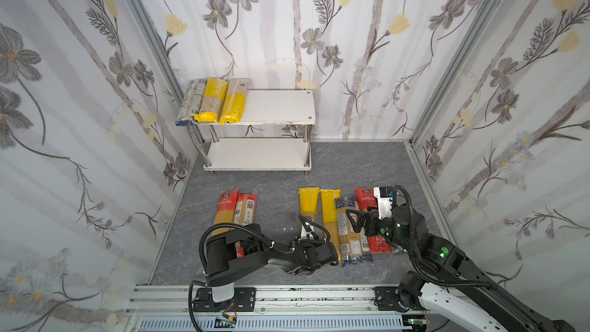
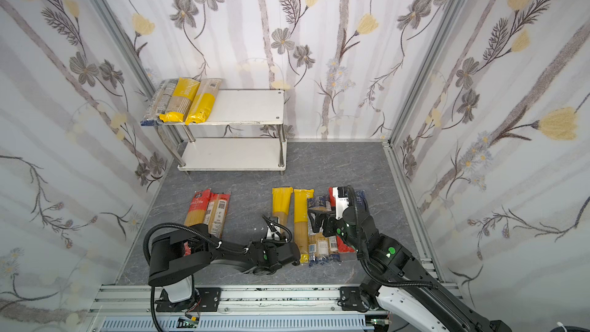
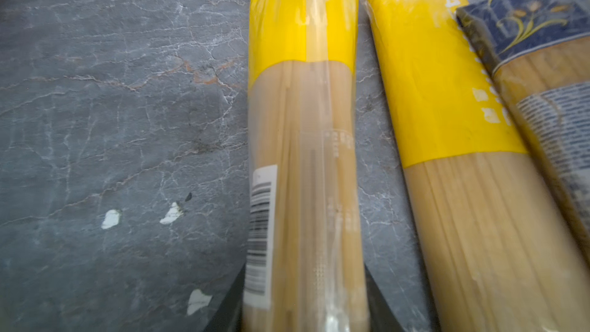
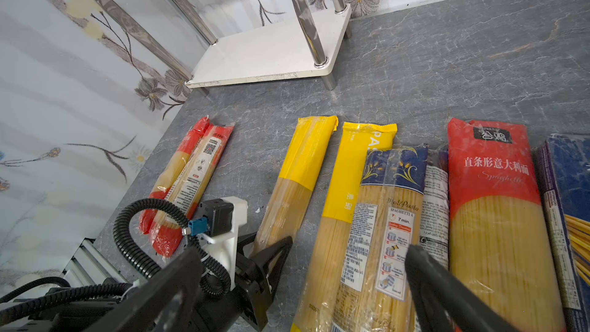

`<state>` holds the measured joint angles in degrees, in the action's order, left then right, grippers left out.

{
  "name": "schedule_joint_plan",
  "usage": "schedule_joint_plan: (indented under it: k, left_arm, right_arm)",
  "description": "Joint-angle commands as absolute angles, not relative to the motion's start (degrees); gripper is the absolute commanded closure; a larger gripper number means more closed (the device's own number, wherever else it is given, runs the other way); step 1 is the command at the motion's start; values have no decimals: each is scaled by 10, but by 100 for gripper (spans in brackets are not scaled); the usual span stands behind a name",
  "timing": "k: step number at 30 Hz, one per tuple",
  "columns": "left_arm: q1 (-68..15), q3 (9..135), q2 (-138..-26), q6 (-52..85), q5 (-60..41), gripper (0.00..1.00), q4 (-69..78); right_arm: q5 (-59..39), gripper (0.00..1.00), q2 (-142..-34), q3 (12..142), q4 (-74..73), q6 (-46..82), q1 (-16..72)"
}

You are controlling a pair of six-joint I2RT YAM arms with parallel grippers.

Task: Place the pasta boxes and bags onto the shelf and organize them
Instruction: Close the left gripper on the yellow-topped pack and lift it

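One yellow-ended pack [image 1: 308, 201] lies lengthwise near the middle of the grey surface [image 1: 281, 183]; the left tool [image 3: 305, 301] is clenched on its near end, a finger against each long side; whether the pack is lifted clear I cannot tell. Just beside it at three o'clock lies a second yellow pack [image 1: 330, 209], then dark-blue-ended packs [image 1: 346, 244], a red pack [image 1: 364, 201] and, seen from the right wrist, a dark blue box [image 4: 565, 186]; well apart at nine o'clock two red-ended packs [image 1: 230, 207] touch each other. The right tool [image 1: 354, 220] hangs released over the dark-blue-ended packs, grasping nothing.

At twelve o'clock stands the shelf [image 1: 277, 106]; three packs [image 1: 212, 100] fill the nine o'clock end of its top board; I judge the task about a quarter done, with some eight packs left. The three o'clock half of the top board and the whole lower board [image 1: 258, 154] are bare; open surface runs from the held pack to the shelf; a long pack could catch the top board's front edge or the chrome posts [image 1: 307, 142]; the wall [image 1: 95, 122] stands close at the shelf's nine o'clock.
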<state>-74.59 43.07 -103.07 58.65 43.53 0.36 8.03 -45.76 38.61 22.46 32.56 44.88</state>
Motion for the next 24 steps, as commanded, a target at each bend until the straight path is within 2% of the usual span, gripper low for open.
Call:
schedule_joint_plan:
  k: [1,4,5,14,24]
  left_arm:
    - [-744,414,-1029,612,318,82,-41]
    - [-744,398,-1004,614,316,98,-42]
    - [-744,394,-996,610,317,100,-42]
    - [-744,357,-886,546,330,100,-48]
    - [-739,329,-699,484,316,100,-92]
  right_arm:
    - [81,0,-462,389,197,331,448]
    - [72,0,-465,388,187,331,447]
    - [69,0,-466,388,185,331,447]
    - [41,0,-490,393,157,330,447]
    - [24,0,-513,401,135,327,447]
